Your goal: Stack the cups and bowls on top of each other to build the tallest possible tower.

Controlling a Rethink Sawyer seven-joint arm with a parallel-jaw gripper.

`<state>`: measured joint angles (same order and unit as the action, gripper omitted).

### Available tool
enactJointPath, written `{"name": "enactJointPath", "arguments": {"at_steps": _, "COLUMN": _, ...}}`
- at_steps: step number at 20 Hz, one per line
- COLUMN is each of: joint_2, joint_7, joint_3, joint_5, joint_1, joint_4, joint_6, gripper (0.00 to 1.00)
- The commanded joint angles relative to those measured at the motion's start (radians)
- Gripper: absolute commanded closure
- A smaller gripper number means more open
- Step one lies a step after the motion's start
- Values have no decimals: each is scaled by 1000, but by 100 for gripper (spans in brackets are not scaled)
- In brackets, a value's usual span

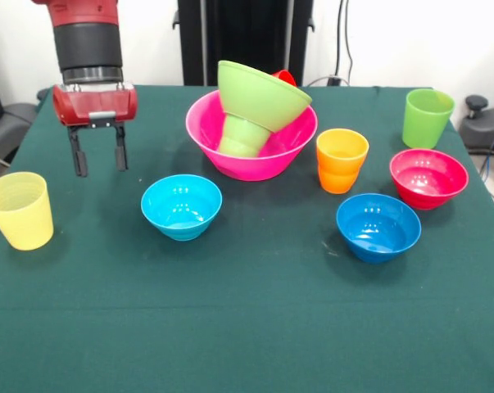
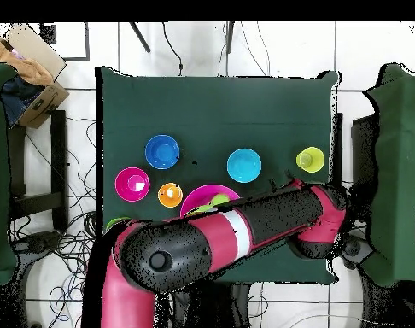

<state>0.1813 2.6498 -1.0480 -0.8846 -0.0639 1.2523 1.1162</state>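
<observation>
Cups and bowls lie spread over the dark green tablecloth (image 1: pixel 247 327). In the front view the large pink bowl (image 1: pixel 289 149) sits at upper centre, with the small green cup (image 1: pixel 245 136) upside down inside it. The lime green bowl (image 1: pixel 261 96) rests tilted on that cup, its mouth facing upper right, and a sliver of the red cup (image 1: pixel 285 77) shows just behind its rim. This leaning tower (image 1: pixel 255 119) stands apart from the other pieces.

Right of it sits the orange cup (image 1: pixel 341 160); the taller lime green cup (image 1: pixel 428 117) stands at upper right, and the magenta bowl (image 1: pixel 428 177) is below that. The darker blue bowl (image 1: pixel 378 226) sits lower right of centre, the light blue bowl (image 1: pixel 181 205) lower left of centre, and the pale yellow cup (image 1: pixel 19 210) at the left edge.

The gripper (image 1: pixel 98 153) hangs at upper left, fingers spread and empty, above the cloth between the yellow cup and the pink bowl. From overhead, the arm (image 2: pixel 236 231) covers part of the pink bowl.
</observation>
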Motion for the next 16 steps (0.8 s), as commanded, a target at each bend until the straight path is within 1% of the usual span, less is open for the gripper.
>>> {"name": "enactJointPath", "arguments": {"at_steps": 1, "joint_2": -64, "joint_7": 63, "joint_3": 254, "joint_5": 31, "joint_1": -26, "joint_4": -18, "joint_6": 71, "gripper": 0}}
{"name": "enactJointPath", "arguments": {"at_steps": 3, "joint_2": -72, "joint_7": 48, "joint_3": 269, "joint_5": 37, "joint_1": -28, "joint_4": -9, "joint_6": 77, "gripper": 0}}
{"name": "enactJointPath", "arguments": {"at_steps": 5, "joint_2": -64, "joint_7": 26, "joint_3": 264, "joint_5": 38, "joint_1": -13, "joint_4": -4, "joint_6": 39, "gripper": 0}}
{"name": "enactJointPath", "arguments": {"at_steps": 6, "joint_2": -55, "joint_7": 18, "joint_3": 253, "joint_5": 42, "joint_1": 6, "joint_4": -2, "joint_6": -8, "gripper": 0}}
{"name": "enactJointPath", "arguments": {"at_steps": 9, "joint_2": -54, "joint_7": -12, "joint_3": 256, "joint_5": 93, "joint_1": 30, "joint_4": 25, "joint_6": -73, "gripper": 0}}
{"name": "enactJointPath", "arguments": {"at_steps": 13, "joint_2": -58, "joint_7": 1, "joint_3": 250, "joint_5": 124, "joint_1": 69, "joint_4": 57, "joint_6": -132, "gripper": 0}}
{"name": "enactJointPath", "arguments": {"at_steps": 16, "joint_2": -55, "joint_7": -7, "joint_3": 247, "joint_5": 141, "joint_1": 81, "joint_4": 63, "joint_6": -149, "gripper": 0}}
